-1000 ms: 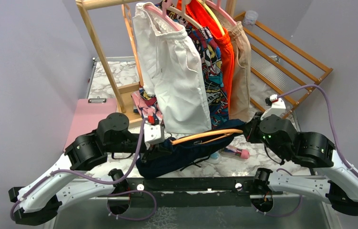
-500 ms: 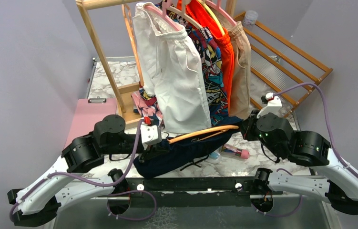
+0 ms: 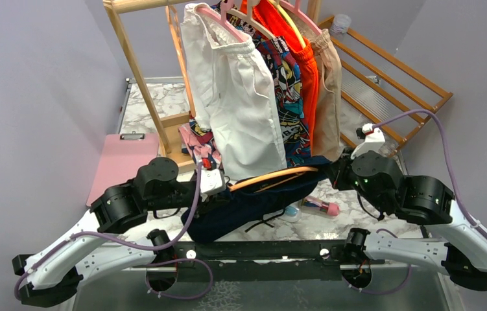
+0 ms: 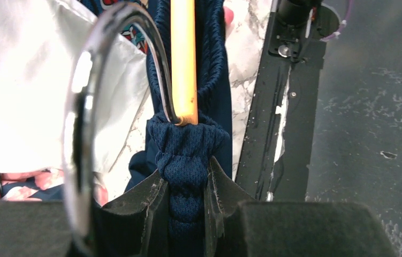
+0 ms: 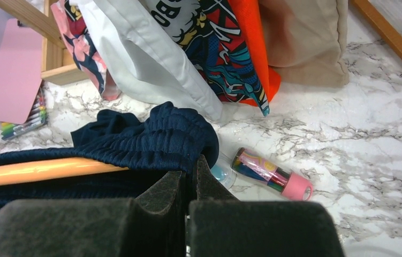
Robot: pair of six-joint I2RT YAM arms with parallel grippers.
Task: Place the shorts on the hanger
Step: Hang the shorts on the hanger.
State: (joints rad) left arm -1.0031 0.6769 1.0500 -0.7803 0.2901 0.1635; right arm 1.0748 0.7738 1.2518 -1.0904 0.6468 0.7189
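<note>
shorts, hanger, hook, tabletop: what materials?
shorts: navy knit mesh, matte, with a gathered elastic-looking waistband.
hanger: smooth orange-tan bar, likely varnished wood.
hook: shiny bent wire, metal.
table: glossy white, grey veins; marble or a marble-look laminate.

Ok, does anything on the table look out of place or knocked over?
Yes: a pink-capped tube lies on its side on the marble table, next to the navy shorts, and a row of coloured markers lies beside the pink board. Nothing looks spilled or broken.
</note>
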